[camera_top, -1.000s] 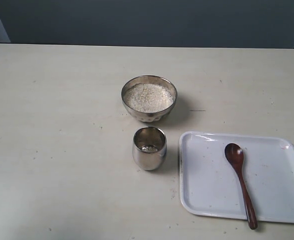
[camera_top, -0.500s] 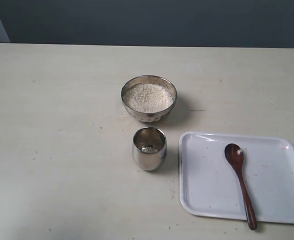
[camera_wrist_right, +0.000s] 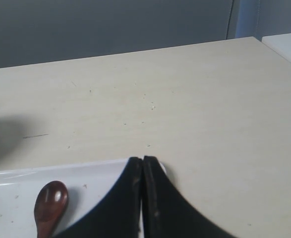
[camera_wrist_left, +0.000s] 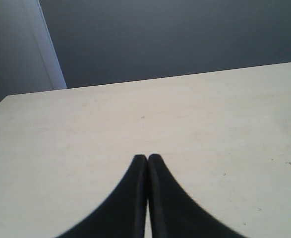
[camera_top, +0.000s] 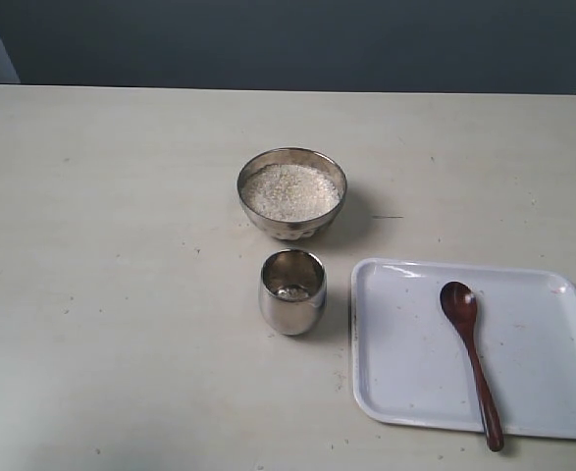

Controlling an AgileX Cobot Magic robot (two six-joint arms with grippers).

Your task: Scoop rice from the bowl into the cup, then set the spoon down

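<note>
The shiny metal bowl (camera_top: pixel 291 192) stands mid-table, filled with white rice (camera_top: pixel 290 190). Just in front of it is the small steel cup (camera_top: pixel 292 290), with a few grains at its bottom. The dark wooden spoon (camera_top: pixel 470 358) lies on the white tray (camera_top: pixel 405 373), head toward the bowl; its head (camera_wrist_right: pixel 50 201) also shows in the right wrist view. My right gripper (camera_wrist_right: pixel 143 159) is shut and empty, above the tray's far corner (camera_wrist_right: pixel 86 171). My left gripper (camera_wrist_left: pixel 147 157) is shut and empty over bare table. Neither gripper appears in the exterior view.
The pale tabletop (camera_top: pixel 111 294) stretches left of the cup and bowl. A dark wall (camera_top: pixel 288 39) runs behind the table's far edge. A white surface (camera_wrist_right: pixel 286 44) sits beyond the table's corner in the right wrist view.
</note>
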